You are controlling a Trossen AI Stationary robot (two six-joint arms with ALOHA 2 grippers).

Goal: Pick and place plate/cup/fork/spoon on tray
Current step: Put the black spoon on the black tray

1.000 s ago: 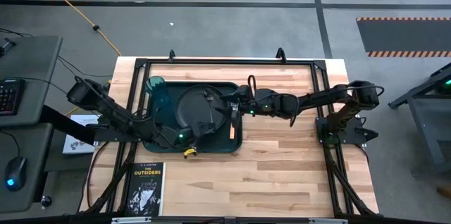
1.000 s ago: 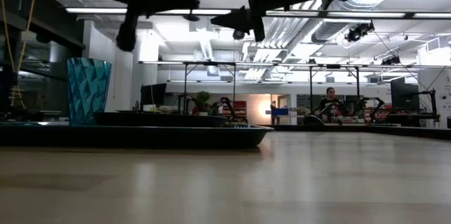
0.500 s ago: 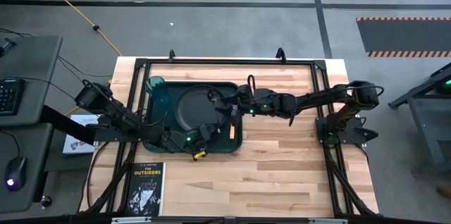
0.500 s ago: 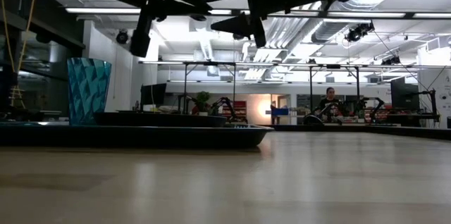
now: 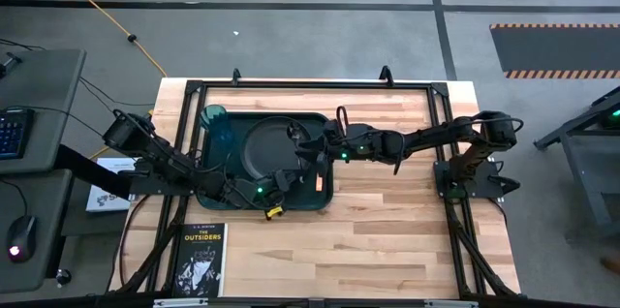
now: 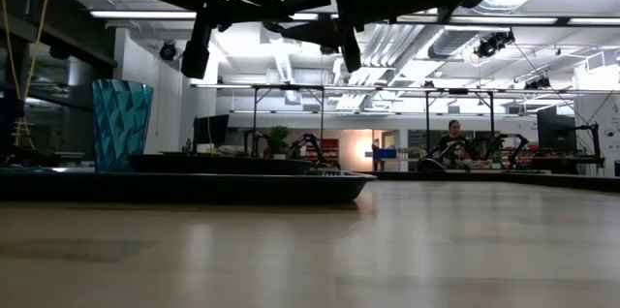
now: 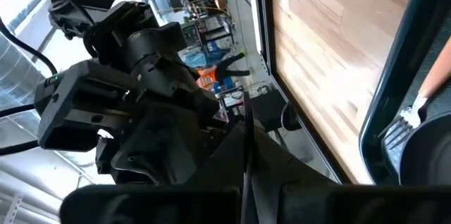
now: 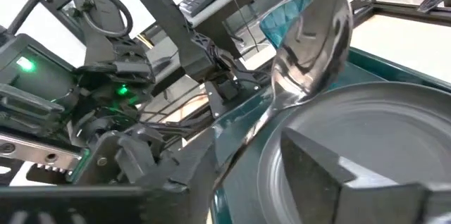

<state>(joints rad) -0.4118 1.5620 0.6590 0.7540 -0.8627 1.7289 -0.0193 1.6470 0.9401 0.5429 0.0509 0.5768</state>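
Note:
The dark green tray (image 5: 312,120) lies on the table's far left part. On it are the dark plate (image 5: 263,148), the teal cup (image 5: 213,120) upright in its far left corner, and the tan-handled fork (image 5: 320,178) lying flat along its right side. My right gripper (image 5: 306,143) is above the plate's right part, shut on the silver spoon (image 8: 313,34). My left gripper (image 5: 279,188) hovers over the tray's near edge; its fingers do not show clearly. My right gripper holds the spoon by its thin handle (image 8: 243,143), which runs back between the two fingers. The fingers come from the table's right side, slanting down. The spoon sticks out ahead of them, bowl foremost, lifted clear above the plate (image 8: 394,132).
A black book with white lettering (image 5: 199,258) lies at the table's near left corner. Bare wood lies right of and nearer than the tray. A black frame runs along the table's edges. A person sits in the room far behind the table (image 6: 450,143).
My left gripper has gone toward the table's right edge along the tray's near side and then kept still. My right gripper with the spoon has shifted a little toward the table's left, further over the plate.

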